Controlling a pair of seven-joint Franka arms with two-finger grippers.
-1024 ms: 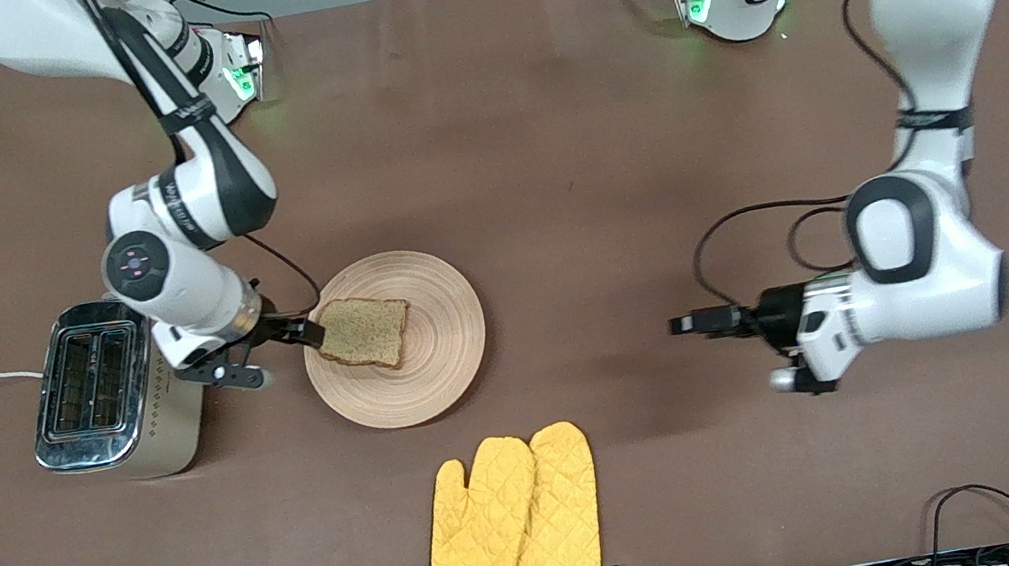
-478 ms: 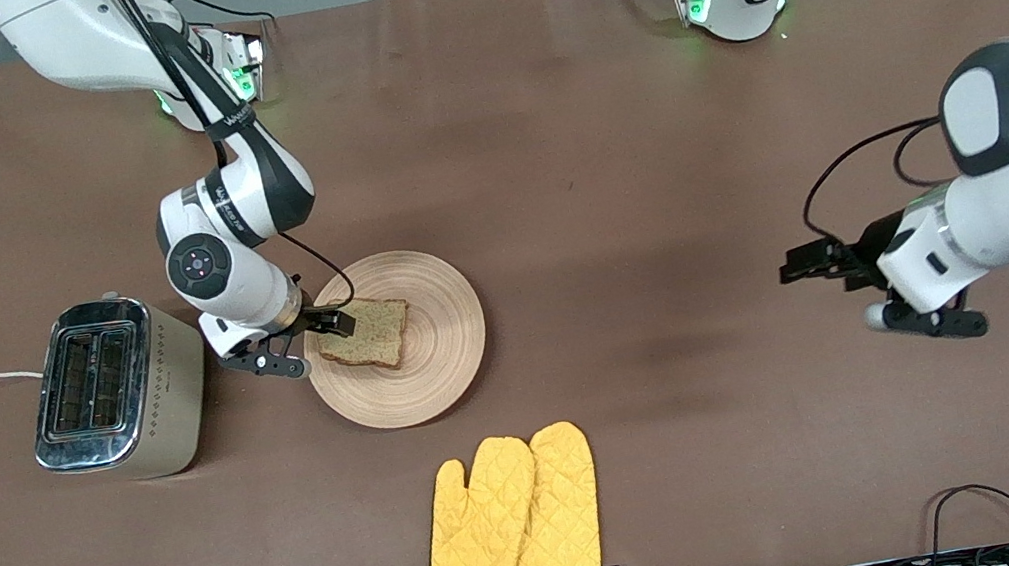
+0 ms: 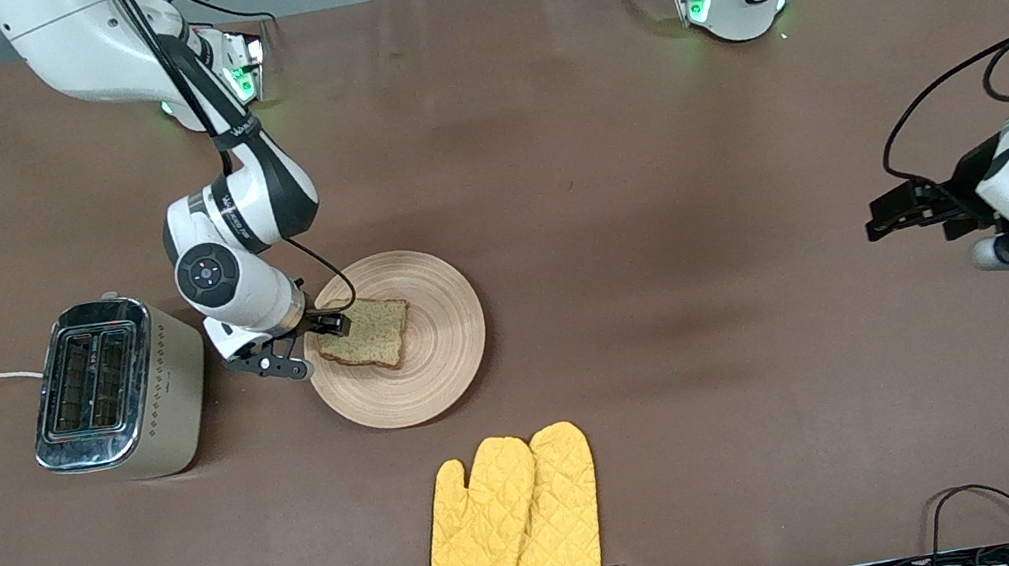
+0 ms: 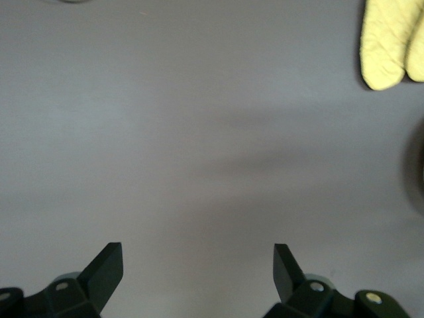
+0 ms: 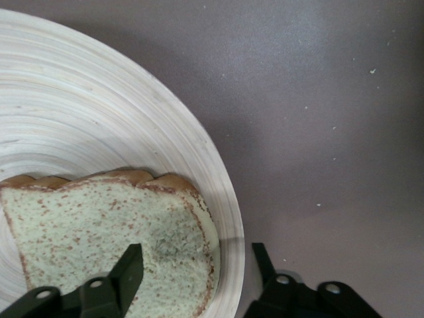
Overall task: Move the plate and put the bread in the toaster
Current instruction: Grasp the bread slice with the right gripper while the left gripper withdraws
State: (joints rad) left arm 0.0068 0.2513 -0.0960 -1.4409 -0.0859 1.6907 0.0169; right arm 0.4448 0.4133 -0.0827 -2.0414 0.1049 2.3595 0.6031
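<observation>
We see the right gripper [image 3: 322,335] straddling the edge of the bread [image 3: 365,331] on the plate [image 3: 435,355] beside the toaster [image 3: 114,389], jaws apart, grip unconfirmed, fingertips in view. The left gripper [image 3: 884,216] moves wide open, empty, toward its own table end.

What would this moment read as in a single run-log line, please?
right gripper: straddling bread edge on plate | left gripper: open, moving away | toaster: empty

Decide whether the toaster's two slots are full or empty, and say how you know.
Empty. The front view shows both slots of the toaster dark and open, while the bread lies flat on the plate.
</observation>
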